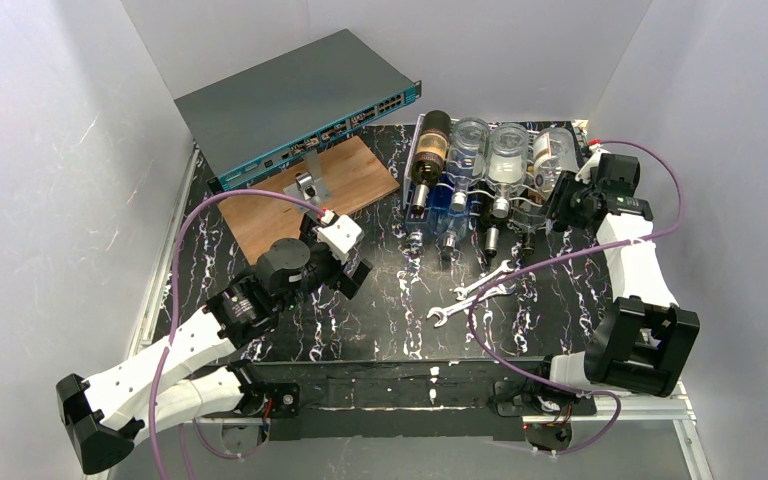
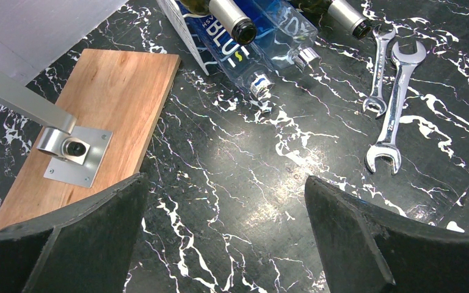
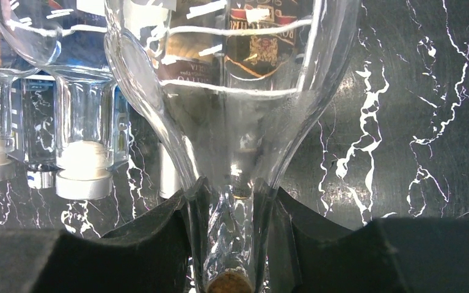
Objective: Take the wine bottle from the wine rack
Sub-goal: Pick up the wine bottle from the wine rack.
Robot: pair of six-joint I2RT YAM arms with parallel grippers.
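Two pincers — right pincer (image 3: 232,210) clamped on wine bottle (image 3: 232,91); left pincer (image 2: 225,183) apart; blue bottle (image 2: 239,54) reads "BLU".

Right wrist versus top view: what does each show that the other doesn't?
Right wrist only: the right gripper shut on the clear bottle at its neck, with a cork inside. Top only: the open left gripper, switch, board and wrenches. Both: that bottle, neighbouring bottles and the black marbled table.
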